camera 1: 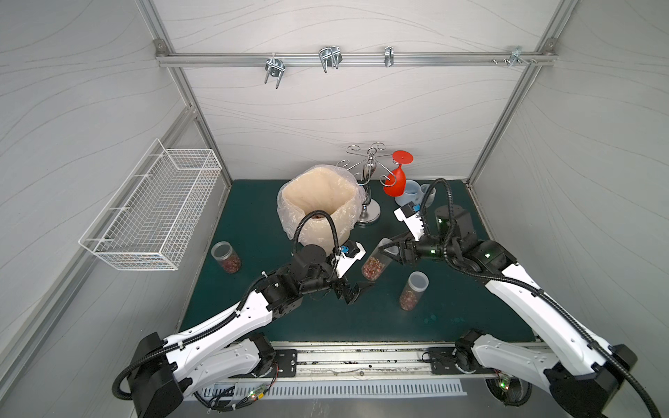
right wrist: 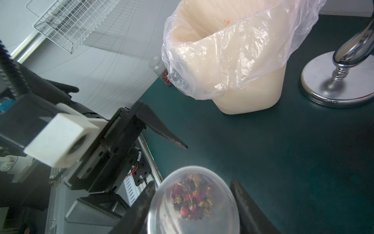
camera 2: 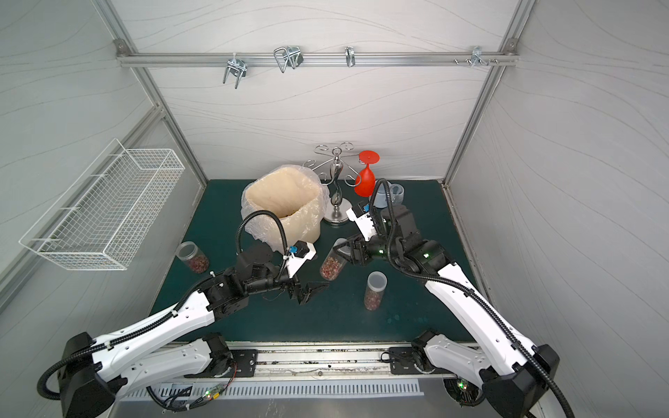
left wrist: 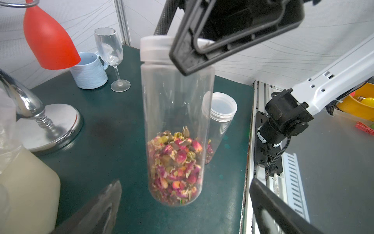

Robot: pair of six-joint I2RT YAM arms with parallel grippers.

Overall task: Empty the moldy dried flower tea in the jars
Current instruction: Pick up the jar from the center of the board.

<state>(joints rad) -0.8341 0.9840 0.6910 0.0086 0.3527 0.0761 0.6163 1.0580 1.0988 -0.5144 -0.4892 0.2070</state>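
The right hand (camera 1: 389,249) pinches the pale lid (left wrist: 154,48) of the tall jar (camera 1: 374,266), with one finger on each side of it. In both top views the jar leans. Its top is up at the hand and its bottom points to about 7 o'clock from that hand. The tea (left wrist: 176,168) is a pile of pink and brown bits in the bottom part of the jar (the rest of the jar looks clear). I cannot tell if the jar's bottom touches the green counter (camera 1: 452,315). The left hand (camera 1: 358,289) is spread wide and holds nothing. The tall jar is close to it at about 1 o'clock, but they do not touch. A second jar (camera 1: 412,291) with its lid on stands on the counter at about 5 o'clock from the right hand. A third jar (camera 1: 226,257) with tea in it stands far off, at about 9 o'clock from the left hand. The bin (camera 1: 318,202) with a plastic bag in it is at about 11 o'clock from the tall jar.
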